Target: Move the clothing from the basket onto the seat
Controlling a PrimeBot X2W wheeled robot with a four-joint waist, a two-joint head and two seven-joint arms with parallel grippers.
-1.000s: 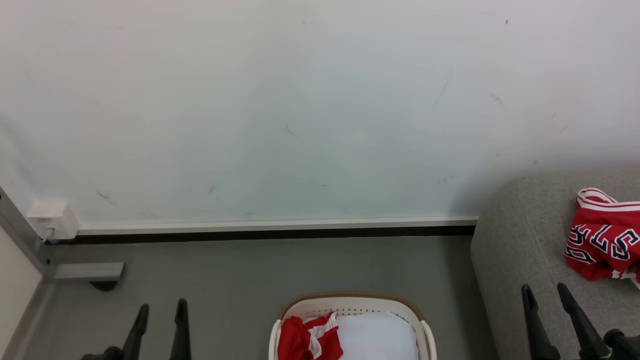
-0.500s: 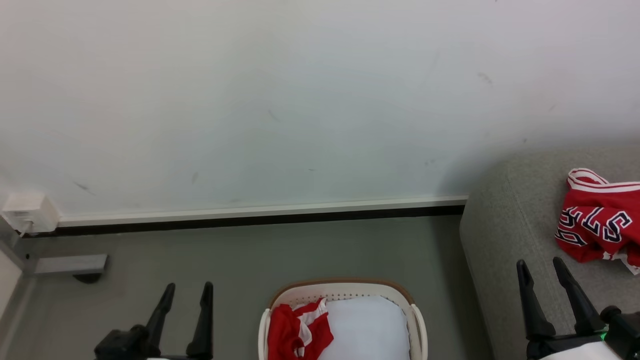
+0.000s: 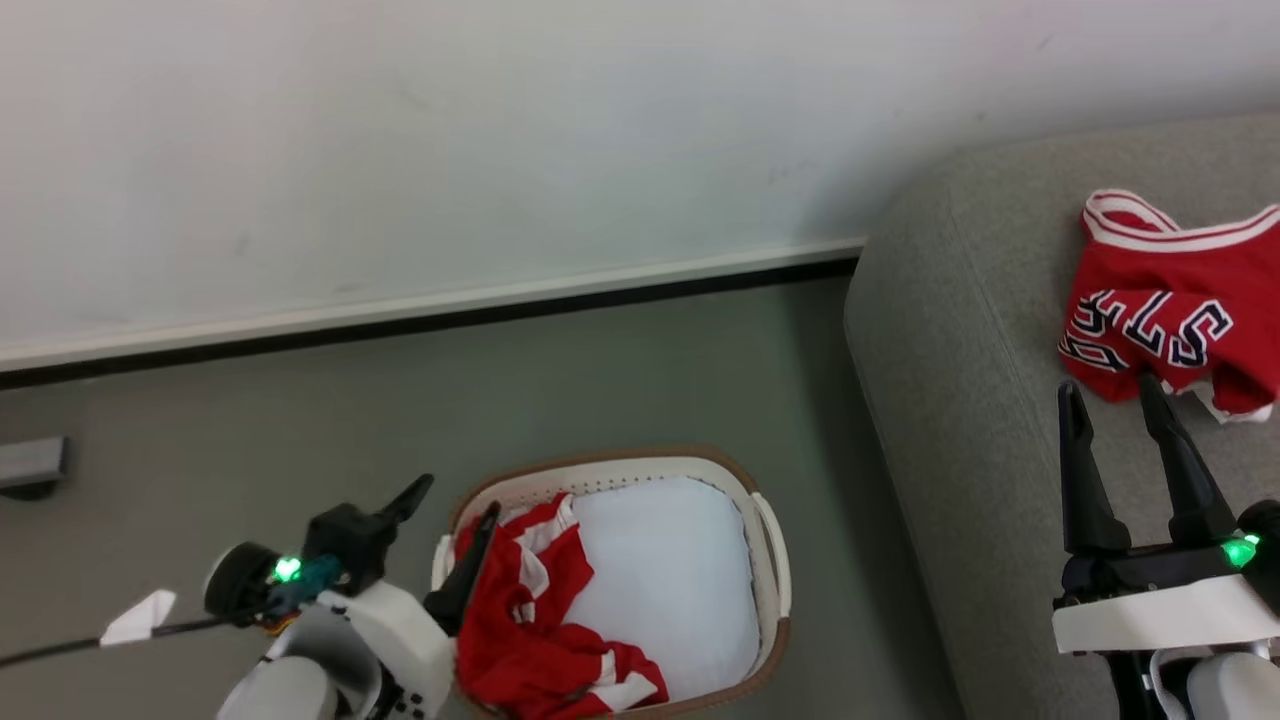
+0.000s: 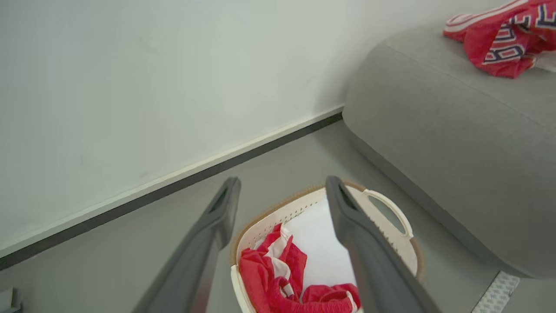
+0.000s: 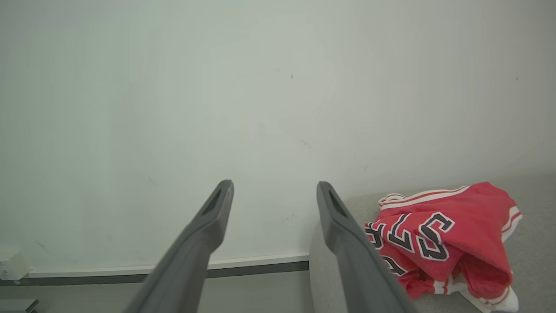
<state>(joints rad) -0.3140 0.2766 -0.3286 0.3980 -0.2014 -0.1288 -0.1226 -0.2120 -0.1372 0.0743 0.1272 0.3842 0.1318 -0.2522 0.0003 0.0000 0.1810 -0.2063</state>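
I am holding my left claw spread wide and empty by the basket's left rim. The striped red garment is lying bunched along the basket's left side on the white liner. My right claw, released too, is hovering right of the basket over the seat, where the lettered jersey is lying.

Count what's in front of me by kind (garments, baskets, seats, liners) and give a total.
Red garments: 2 (striped garment in the basket, lettered jersey on the sofa)
Baskets: 1
Sofas: 1
Cloth liner: 1
Total: 5
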